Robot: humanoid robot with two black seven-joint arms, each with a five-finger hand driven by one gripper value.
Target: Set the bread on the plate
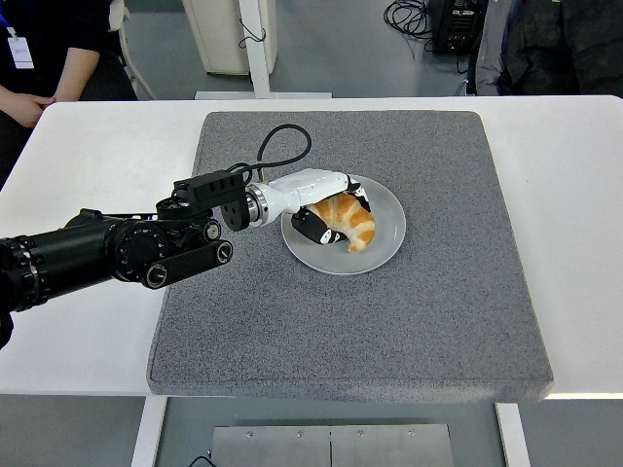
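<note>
At the far left corner of the white table (88, 136) a person (44, 58) sits in dark clothes, a forearm resting near the table's edge and a badge hanging at the chest. From the left edge the robot's black left arm (107, 251) reaches in over the table and onto the grey mat (438, 292) that covers most of the tabletop. A black cable (282, 141) loops up from the wrist and back down to the white casing of the left hand (321, 199). That hand sits over the left part of the pale grey plate (384, 248), which lies on the mat a little left of its middle. The fingers (321, 232) are curled around the bread (346, 219), a golden croissant: the dark fingertips wrap it from the near side and the white back of the hand covers its far left end. The croissant lies inside the plate's rim, slightly left of the plate's middle, its free end pointing toward the near right. Whether its underside rests fully on the plate I cannot tell from here. Right of the plate, the mat runs on to the bare white table beyond.
</note>
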